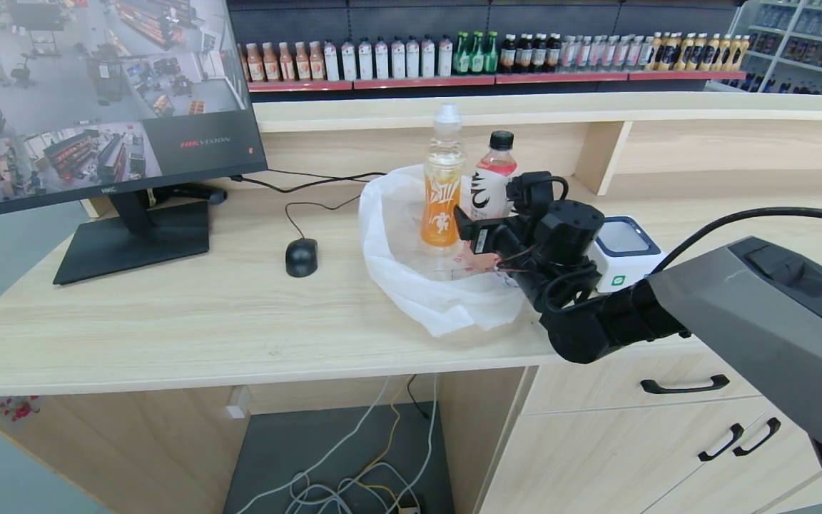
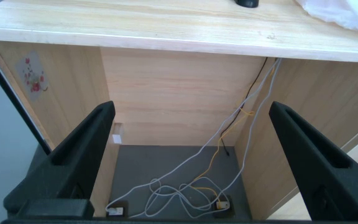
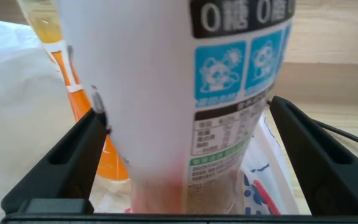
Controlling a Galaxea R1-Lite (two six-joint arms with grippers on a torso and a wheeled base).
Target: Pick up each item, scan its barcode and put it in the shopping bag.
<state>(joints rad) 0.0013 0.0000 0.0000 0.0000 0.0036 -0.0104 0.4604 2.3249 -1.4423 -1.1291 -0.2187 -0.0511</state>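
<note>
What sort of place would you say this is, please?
Probably a shop checkout: shelves of bottled drinks behind, a barcode scanner on the counter, a monitor showing store camera feeds.

Head above counter (image 1: 168,321), left wrist beneath; right wrist against bottle (image 3: 166,93)

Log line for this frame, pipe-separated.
right gripper open around pink bottle | pink bottle upright in shopping bag beside orange bottle | left gripper open, low at counter

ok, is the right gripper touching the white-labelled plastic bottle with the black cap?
Cannot tell. Right wrist view: the right gripper straddles the white-labelled bottle, finger edges meeting its outline, neither gap nor contact plain.
</note>
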